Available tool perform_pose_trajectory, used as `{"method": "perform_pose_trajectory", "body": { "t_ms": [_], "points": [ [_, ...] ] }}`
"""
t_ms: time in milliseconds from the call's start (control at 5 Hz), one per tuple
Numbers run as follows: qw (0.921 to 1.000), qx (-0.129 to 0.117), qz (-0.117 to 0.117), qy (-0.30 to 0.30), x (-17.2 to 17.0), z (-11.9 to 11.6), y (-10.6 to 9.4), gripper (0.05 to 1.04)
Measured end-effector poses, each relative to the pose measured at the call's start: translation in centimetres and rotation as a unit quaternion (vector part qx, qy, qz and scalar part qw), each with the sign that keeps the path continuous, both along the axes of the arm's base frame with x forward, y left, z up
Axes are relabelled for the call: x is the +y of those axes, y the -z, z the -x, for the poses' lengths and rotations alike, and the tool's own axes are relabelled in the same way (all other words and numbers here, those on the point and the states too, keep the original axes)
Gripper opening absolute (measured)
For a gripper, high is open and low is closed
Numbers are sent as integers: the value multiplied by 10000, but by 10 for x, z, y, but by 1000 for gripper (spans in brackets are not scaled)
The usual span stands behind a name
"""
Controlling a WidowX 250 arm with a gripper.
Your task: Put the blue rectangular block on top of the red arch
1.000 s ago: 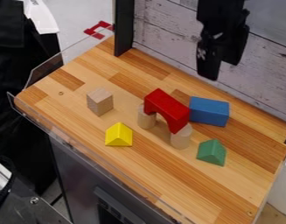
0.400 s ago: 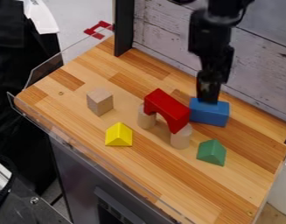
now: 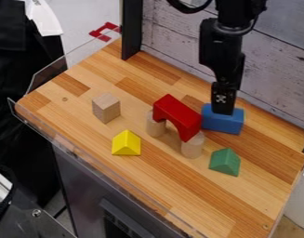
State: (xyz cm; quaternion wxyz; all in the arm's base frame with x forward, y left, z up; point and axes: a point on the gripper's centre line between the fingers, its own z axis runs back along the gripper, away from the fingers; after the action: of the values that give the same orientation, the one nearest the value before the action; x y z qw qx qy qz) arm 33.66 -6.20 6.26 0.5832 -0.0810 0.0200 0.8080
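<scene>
"Why is the black two-finger gripper point(image 3: 223, 110) down there?"

"It hangs at the blue rectangular wooden block point(image 3: 222, 124), just beside the red wooden arch point(image 3: 177, 117) on its wall side. Probably lining up a grasp."

"Has it clamped the block?"

"I can't tell whether it's apart, together or gripping. The block lies flat on the table point(image 3: 173, 188)."

"And the pale wooden cylinders point(image 3: 156, 127) under the arch?"

"One under each end, bearing it like a bridge. I'd lift the block well clear, then lower it gently and centred; a nudge could topple everything."
</scene>
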Motion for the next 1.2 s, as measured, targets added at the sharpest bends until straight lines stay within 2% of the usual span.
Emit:
{"method": "perform_pose_trajectory", "body": {
  "t_ms": [400, 600, 800, 1200],
  "points": [
    [9997, 111, -70, -203, 1, -6, 14, 999],
    [9991, 259, -86, -323, 2, -5, 28, 999],
    [9991, 231, -79, -346, 2, -13, 29, 999],
    [9981, 400, -170, -431, 4, -14, 36, 999]
  ]
}}
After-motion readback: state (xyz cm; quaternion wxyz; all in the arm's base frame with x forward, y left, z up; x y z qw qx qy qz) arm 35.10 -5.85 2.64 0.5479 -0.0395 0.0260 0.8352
